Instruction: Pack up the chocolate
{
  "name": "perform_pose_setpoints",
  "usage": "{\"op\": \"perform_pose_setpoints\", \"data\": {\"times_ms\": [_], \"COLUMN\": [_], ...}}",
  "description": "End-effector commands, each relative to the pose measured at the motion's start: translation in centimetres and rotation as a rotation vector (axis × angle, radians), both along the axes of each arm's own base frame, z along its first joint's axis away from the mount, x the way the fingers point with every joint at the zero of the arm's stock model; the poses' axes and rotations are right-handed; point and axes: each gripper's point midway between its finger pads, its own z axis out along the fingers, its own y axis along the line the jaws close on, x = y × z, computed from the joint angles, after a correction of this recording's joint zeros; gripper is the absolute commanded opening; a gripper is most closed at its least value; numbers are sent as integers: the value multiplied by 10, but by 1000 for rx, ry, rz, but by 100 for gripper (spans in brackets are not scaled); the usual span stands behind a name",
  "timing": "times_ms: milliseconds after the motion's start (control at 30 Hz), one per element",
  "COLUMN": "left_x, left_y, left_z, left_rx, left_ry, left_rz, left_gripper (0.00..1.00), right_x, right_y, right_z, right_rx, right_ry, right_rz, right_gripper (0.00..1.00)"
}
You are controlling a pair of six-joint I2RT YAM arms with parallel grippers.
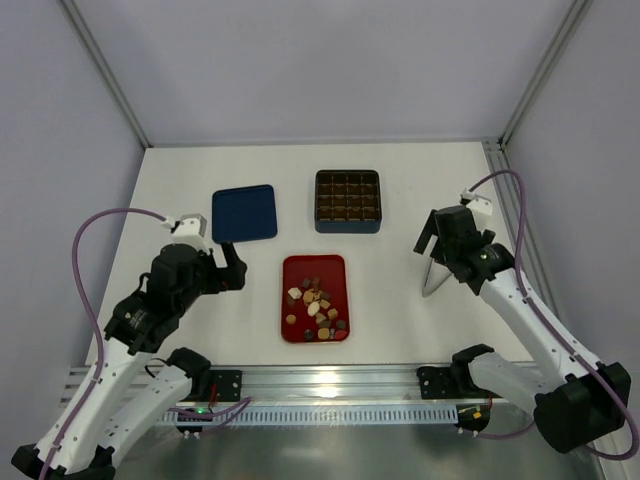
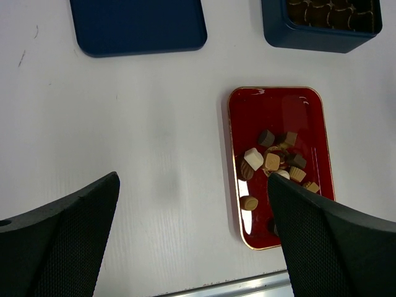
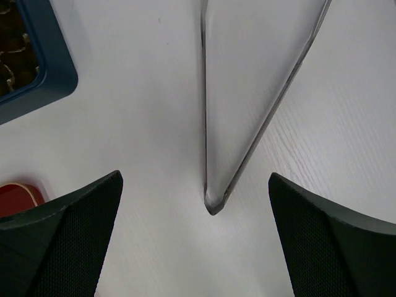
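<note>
The chocolate [image 1: 317, 305] is a pile of several small brown, tan and cream pieces in the near half of a flat red tray [image 1: 312, 268]. It also shows in the left wrist view [image 2: 272, 162], on the tray [image 2: 272, 108]. My left gripper [image 1: 232, 265] is open and empty, above bare table left of the tray [image 2: 193, 185]. My right gripper [image 1: 428, 245] is open and hovers over metal tongs [image 3: 213, 203] lying on the table; the tongs' tip lies between the fingers without touching them [image 3: 195, 179].
A dark blue box [image 1: 347, 227] with grid compartments lined in brown stands behind the tray, also seen in both wrist views [image 2: 309, 38] [image 3: 52, 74]. Its flat blue lid [image 1: 244, 213] lies to the left [image 2: 139, 25]. The tongs [image 1: 432, 280] lie right of the tray.
</note>
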Motion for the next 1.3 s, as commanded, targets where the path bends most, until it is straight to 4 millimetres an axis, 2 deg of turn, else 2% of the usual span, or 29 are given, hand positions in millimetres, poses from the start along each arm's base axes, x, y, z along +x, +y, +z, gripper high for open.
{"op": "perform_pose_setpoints", "data": {"times_ms": [0, 133, 567, 667, 867, 1267], "left_x": [1, 1, 1, 1, 2, 2], "left_y": [-5, -4, -2, -2, -3, -3], "left_z": [6, 8, 9, 8, 7, 5], "left_rx": [-24, -25, -24, -22, -18, -15], "left_ry": [-27, -35, -44, -41, -35, -29], "left_rz": [-20, -18, -12, -12, -11, -13], "left_gripper": [100, 100, 100, 100, 100, 100], "right_x": [7, 18, 35, 32, 38, 40], "right_y": [0, -16, -26, -30, -32, -44], "right_z": [-18, -39, -107, -121, -135, -140], "right_rx": [28, 51, 104, 106, 95, 67], "right_ry": [60, 99, 240, 277, 298, 304], "right_rz": [8, -59, -129, -162, -183, -225], "right_gripper": [100, 100, 100, 100, 100, 99]}}
